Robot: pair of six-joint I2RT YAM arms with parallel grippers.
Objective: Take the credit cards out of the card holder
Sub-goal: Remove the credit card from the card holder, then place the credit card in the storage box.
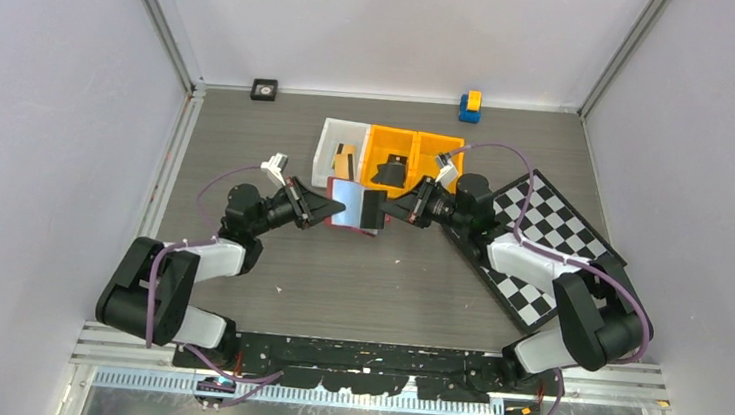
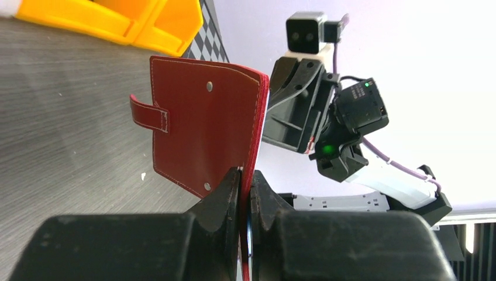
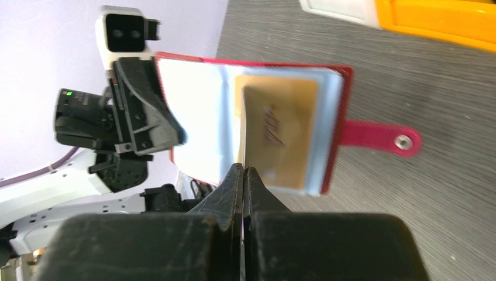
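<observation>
My left gripper is shut on the lower edge of the red card holder and holds it open and upright above the table. The snap tab sticks out sideways. In the right wrist view the pale clear sleeves face me with a tan credit card against them. My right gripper is shut on another card, a black one. From above, the holder hangs between the left gripper and the right gripper.
A white bin with a tan card in it stands behind the holder, beside two orange bins. A chequered board lies under the right arm. A blue and yellow block and a small black square sit at the back wall.
</observation>
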